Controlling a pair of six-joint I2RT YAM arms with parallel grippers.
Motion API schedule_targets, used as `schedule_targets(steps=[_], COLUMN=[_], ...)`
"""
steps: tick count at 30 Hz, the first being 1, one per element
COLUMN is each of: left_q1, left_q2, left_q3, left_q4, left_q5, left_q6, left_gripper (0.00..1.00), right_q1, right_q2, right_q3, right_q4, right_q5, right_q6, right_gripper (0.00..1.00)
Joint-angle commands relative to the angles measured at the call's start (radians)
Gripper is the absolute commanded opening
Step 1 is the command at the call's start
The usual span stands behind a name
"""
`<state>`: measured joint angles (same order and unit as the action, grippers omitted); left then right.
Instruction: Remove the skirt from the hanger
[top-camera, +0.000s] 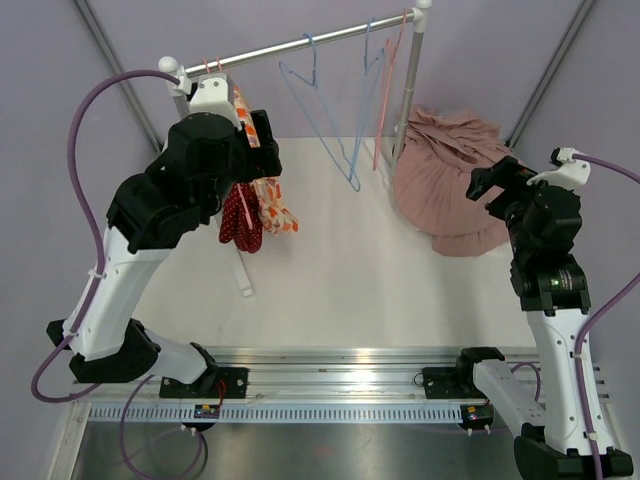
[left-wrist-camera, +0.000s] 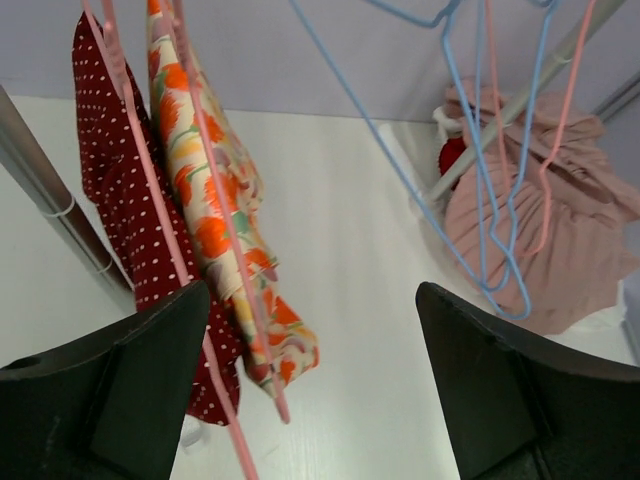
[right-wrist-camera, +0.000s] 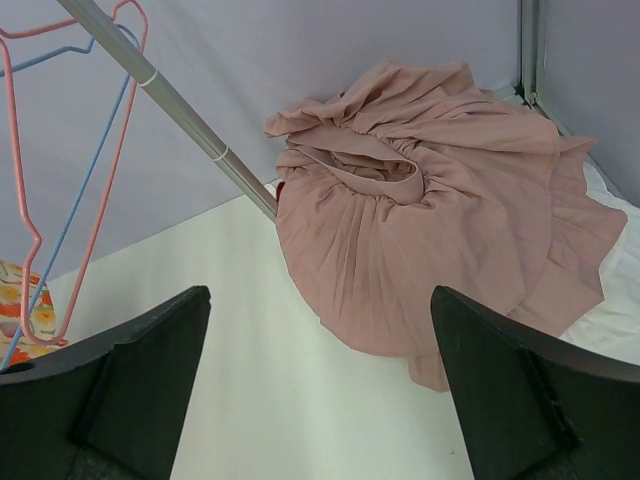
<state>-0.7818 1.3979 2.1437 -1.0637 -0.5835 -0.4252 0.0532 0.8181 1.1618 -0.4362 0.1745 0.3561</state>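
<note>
From above, the left arm (top-camera: 190, 170) hides the tops of the red dotted skirt (top-camera: 240, 225) and floral skirt (top-camera: 278, 205); the left wrist view's upper edge cuts off their pink hangers' (left-wrist-camera: 227, 400) hooks, and a red item (left-wrist-camera: 452, 155) behind the pink heap (left-wrist-camera: 570, 230) is mostly hidden.

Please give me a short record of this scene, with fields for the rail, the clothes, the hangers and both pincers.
rail: carries two skirts at its left end
dotted skirt: red, hanging
floral skirt: hanging beside the dotted skirt
bare hangers: blue and pink, toward the rail's right end
pink skirt: heaped on the table, far right
left pincer: open, near the hanging skirts
right pincer: open, over the pink skirt, holding nothing
</note>
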Motion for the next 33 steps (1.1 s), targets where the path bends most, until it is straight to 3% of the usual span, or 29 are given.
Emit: schedule_targets(steps=[1,7,23,33], left_q1=[0.001,0.004,0.012,0.022], left_q2=[0.001,0.027,0.075,0.151], left_q3=[-0.034,-0.056,-0.053,-0.045], left_q4=[0.01,0.034,0.137,0.139], left_q5=[-0.087,-0.116,-0.032,-0.142], left_q6=[0.016,0.017,0.029,0.016], left_gripper=[0.88,0.88,0.88,0.88], right_q1=[0.004,0.004,0.002,0.004], right_q2=[-0.013,-0.028,-0.043,-0.06], right_q3=[-0.01,-0.022,-0.037,-0.042], right_q4=[-0.004,-0.015,-0.012,-0.015], right_q5=[-0.021,-0.012,-0.001,0.005], right_q6=[0.0,-0.016,-0.028,-0.037], right_gripper=[0.99,1.0,0.99,1.0])
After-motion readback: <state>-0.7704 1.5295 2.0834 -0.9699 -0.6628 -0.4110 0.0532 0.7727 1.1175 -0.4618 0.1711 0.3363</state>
